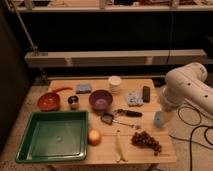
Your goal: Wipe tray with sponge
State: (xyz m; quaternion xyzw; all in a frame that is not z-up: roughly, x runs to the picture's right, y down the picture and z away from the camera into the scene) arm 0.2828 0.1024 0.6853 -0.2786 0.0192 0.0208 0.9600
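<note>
1. The green tray (31, 150) sits at the front left corner of the wooden table (150, 152), with nothing clearly in it.
2. Behind the tray stands a red bowl (48, 101), and an orange-red pepper or carrot (62, 89) lies behind the bowl.
3. A small dark cup (73, 102) stands just right of the red bowl.
4. The blue sponge (83, 88) lies flat near the back edge, behind the dark cup and well apart from the tray.
5. A round orange fruit (94, 136) sits just beside the tray's right rim.
6. A purple bowl (100, 99) stands mid-table, with a white cup (115, 83) behind it.
7. A dark-handled tool (120, 117) lies in front of the purple bowl, and a pale banana (118, 147) is near the front edge.
8. A bluish cloth (133, 98) and a dark block (146, 93) lie side by side.
9. Grapes (146, 141) rest at the front right.
10. The gripper (160, 119) hangs under the white arm (187, 90) at the table's right edge, far from the sponge. I cannot tell whether it is open or closed.
</note>
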